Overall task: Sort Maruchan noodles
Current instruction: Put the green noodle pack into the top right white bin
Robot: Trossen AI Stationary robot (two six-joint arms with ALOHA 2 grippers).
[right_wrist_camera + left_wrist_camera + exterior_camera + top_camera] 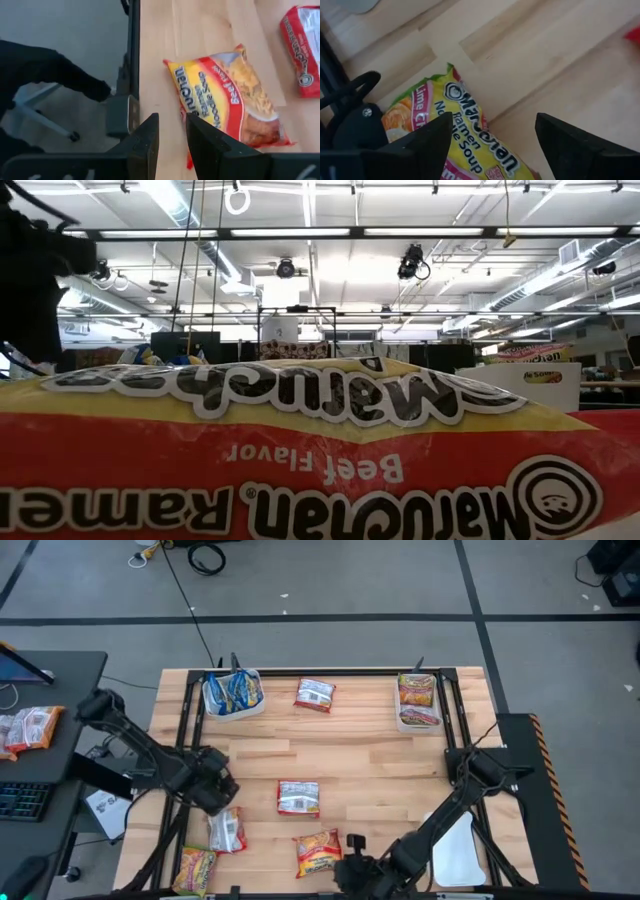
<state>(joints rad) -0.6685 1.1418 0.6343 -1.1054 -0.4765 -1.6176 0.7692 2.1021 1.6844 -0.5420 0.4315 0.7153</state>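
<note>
Maruchan packets lie flat on the wooden table [380, 770]. A yellow-green one [195, 868] lies at the near left, with a silver-white one [227, 830] beside it. My left gripper [218, 798] hangs above them, open wide; in its wrist view the yellow-green packet [470, 145] lies below the fingers, untouched. An orange-red beef packet [318, 852] lies near the front edge and fills the low view [320, 460]. My right gripper [352, 858] hovers just right of it. Its fingers [172, 120] stand a narrow gap apart, with the beef packet [230, 95] ahead of them.
A white tray [232, 692] at the far left holds blue-yellow packets; another [418, 702] at the far right holds orange-red ones. Silver-white packets lie at the far middle [314, 694] and the centre [298, 797]. A white tray [458, 852] sits at the near right. A black frame [190, 740] edges the table.
</note>
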